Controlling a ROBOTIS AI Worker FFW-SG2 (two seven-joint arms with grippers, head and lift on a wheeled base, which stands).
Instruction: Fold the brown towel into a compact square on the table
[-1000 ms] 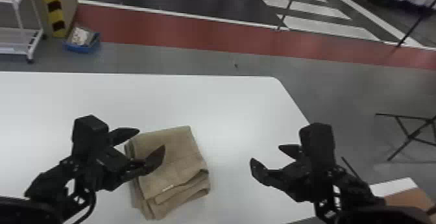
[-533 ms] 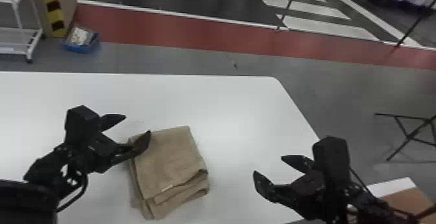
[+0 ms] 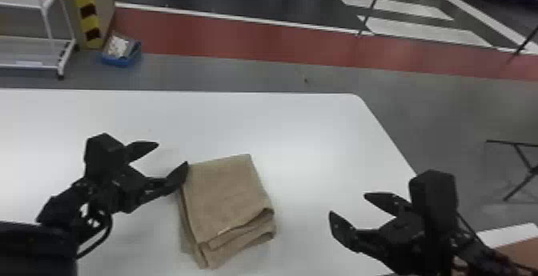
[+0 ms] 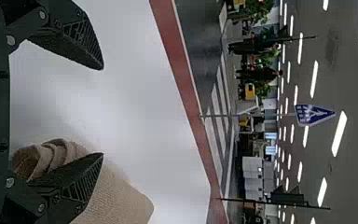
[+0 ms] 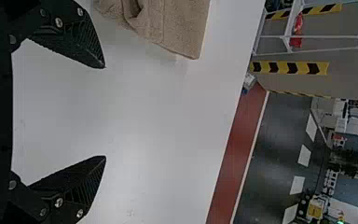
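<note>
Low at centre in the head view, the towel (image 3: pixel 228 199) lies folded on the table (image 3: pixel 300 135). The left gripper (image 3: pixel 172 153) near it and right gripper (image 3: pixel 347 204) farther off gape empty. Folding seems finished (roughly square); next, probably withdraw both.

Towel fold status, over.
Black two-fingered left end effector and matching right end effector: both open, empty. Folded brown cloth towel: on white table, near-edge layers uneven. Possible obstruction: left finger overlapping towel's left edge.
</note>
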